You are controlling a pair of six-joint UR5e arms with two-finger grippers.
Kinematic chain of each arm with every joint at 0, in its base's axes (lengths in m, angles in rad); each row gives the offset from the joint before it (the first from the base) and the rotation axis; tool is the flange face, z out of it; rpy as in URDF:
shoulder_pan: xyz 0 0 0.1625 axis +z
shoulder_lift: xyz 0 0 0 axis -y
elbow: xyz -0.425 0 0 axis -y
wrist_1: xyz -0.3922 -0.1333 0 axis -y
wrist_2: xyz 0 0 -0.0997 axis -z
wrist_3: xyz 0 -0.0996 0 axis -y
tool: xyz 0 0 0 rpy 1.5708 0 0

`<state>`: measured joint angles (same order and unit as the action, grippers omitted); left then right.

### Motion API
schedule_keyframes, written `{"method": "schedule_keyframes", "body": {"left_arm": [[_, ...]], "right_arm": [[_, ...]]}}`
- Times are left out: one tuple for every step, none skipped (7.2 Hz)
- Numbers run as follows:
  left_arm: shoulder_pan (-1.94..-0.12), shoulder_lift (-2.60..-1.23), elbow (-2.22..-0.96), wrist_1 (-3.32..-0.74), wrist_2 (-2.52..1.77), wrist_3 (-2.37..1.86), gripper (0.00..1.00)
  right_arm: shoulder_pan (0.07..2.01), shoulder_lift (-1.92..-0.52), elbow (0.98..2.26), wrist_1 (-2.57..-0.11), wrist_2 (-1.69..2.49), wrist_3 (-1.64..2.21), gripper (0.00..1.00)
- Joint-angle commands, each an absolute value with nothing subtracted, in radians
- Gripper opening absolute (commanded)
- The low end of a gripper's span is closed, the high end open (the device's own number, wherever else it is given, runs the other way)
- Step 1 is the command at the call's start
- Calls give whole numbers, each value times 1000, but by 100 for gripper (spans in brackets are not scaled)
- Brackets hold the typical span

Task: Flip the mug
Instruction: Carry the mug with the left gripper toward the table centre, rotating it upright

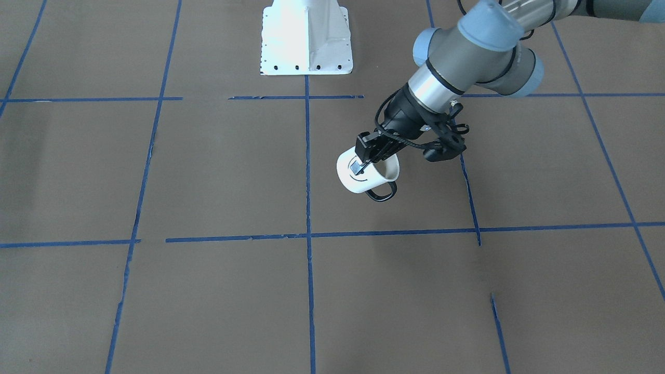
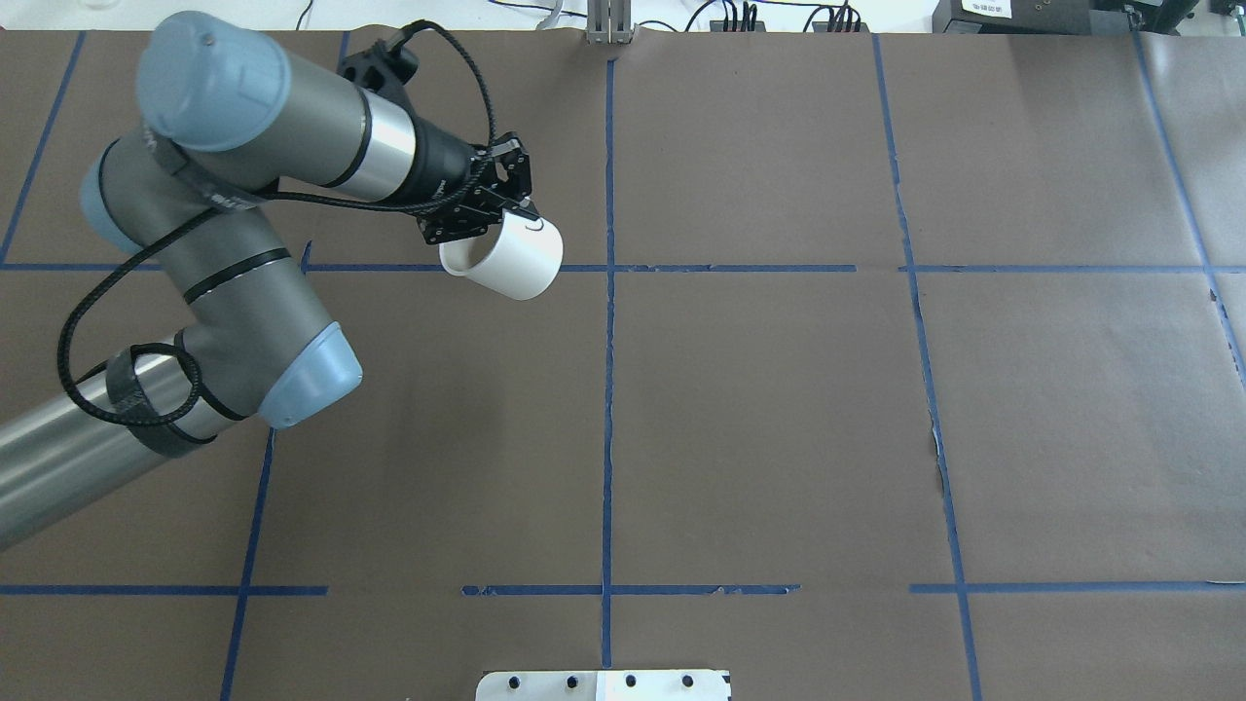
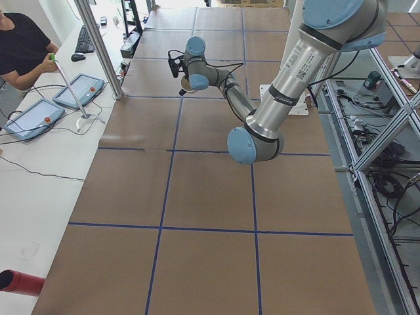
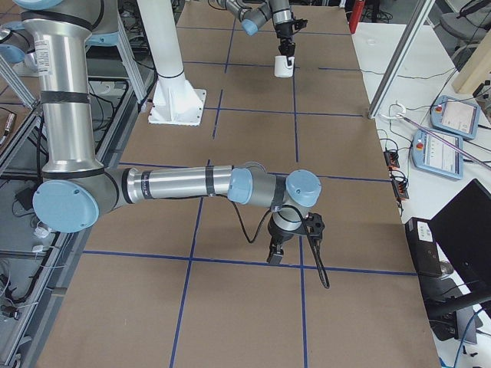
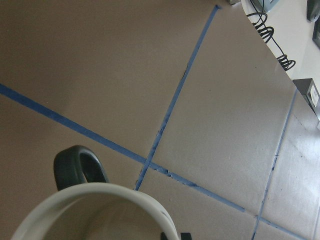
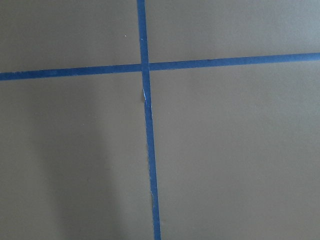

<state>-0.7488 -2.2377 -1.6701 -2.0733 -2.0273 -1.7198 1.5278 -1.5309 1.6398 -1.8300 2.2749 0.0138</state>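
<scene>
**Ana:** From the right end of the worktop (image 4: 230,322), what sat nearest?

**Ben:** The right arm, stretched low over the brown paper with the right fingers (image 4: 275,254) pointing down near a tape line. Only that side view caught them, so one could not tell whether they were spread or pressed together. That arm's wrist camera showed just a crossing of blue tape lines (image 6: 145,67). It looked parked out of the way.

**Ana:** And farther off?

**Ben:** The mug (image 1: 366,179) hung tilted in the left fingers (image 1: 357,167), beside the centre tape line on the robot's left half. It seemed to be clear of the worktop. The fingers pinched its wall at the rim. One lay on the outer side, and its partner was presumably inside the mouth.

**Ana:** Why hold it there?

**Ben:** A rim pinch probably let the wrist roll the whole cup over. Judging by the slant, the flip was partway done, with the mouth turned back toward the arm.

**Ana:** Did the views differ?

**Ben:** Yes. The front-facing view showed the handle (image 1: 382,195) hanging on the operators' side, and the overhead view hid it behind the white body. The left wrist camera looked past the rim to the handle and the worktop beyond.
</scene>
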Motion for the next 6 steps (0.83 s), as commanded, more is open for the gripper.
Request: {"method": "schedule_keyframes", "body": {"left_arm": [[-639,-2351,-1657,-1822,-1850,-1561,0],[-594,-2417,-1602,-1743,-1788,-1504,0],[-591,-2492,-1504,-1700,-1781,-1447,0],[-565,-2499,-1481,-1681,-1757,-1377,0],[-525,-2513,-1471,-1616,-1700,-1288,0],[-503,-2520,-1467,-1574,-1665,-1222,0]], "right_arm": [[1528,-1531,1640,-1830,2275,14,100],[1528,-1531,1641,-1830,2275,14,100],[1528,-1531,1640,-1830,2275,14,100],[1528,-1531,1640,-1830,2275,14,100],[1528,-1531,1640,-1830,2275,14,100],[1528,-1531,1641,-1830,2275,14,100]]}}
